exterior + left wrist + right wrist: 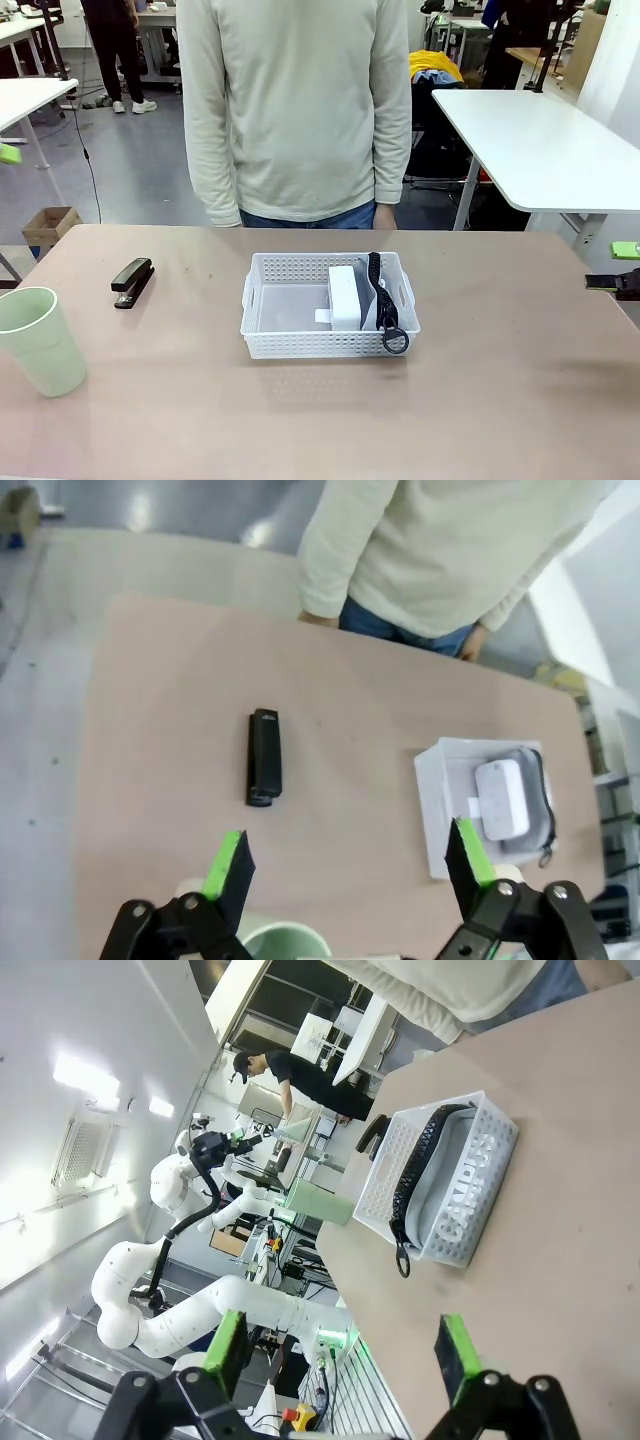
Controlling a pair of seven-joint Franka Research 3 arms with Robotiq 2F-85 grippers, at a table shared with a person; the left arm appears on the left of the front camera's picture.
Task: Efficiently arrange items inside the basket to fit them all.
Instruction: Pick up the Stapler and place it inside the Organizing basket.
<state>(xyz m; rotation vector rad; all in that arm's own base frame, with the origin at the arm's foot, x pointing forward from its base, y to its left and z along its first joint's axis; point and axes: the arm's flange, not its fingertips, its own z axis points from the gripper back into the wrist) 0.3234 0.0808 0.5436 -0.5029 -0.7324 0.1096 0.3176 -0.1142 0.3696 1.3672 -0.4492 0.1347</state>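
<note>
The white perforated basket (320,343) sits mid-table. Inside it, the white clock (345,295) lies against the grey "CAMPUS" pouch (465,1185), which stands on edge along one side with its black strap (385,312) hanging over the rim. The basket's other half is bare. The black stapler (132,282) lies on the table to the left, and the pale green cup (40,340) stands at the near left. High over that cup (285,942), my left gripper (348,860) is open and empty. My right gripper (342,1350) is open too, off the table's right edge (618,267).
A person in a cream top (295,100) stands at the far edge, hands hanging at their sides. White tables stand behind at right (540,140) and left. My left arm (200,1310) shows far off in the right wrist view.
</note>
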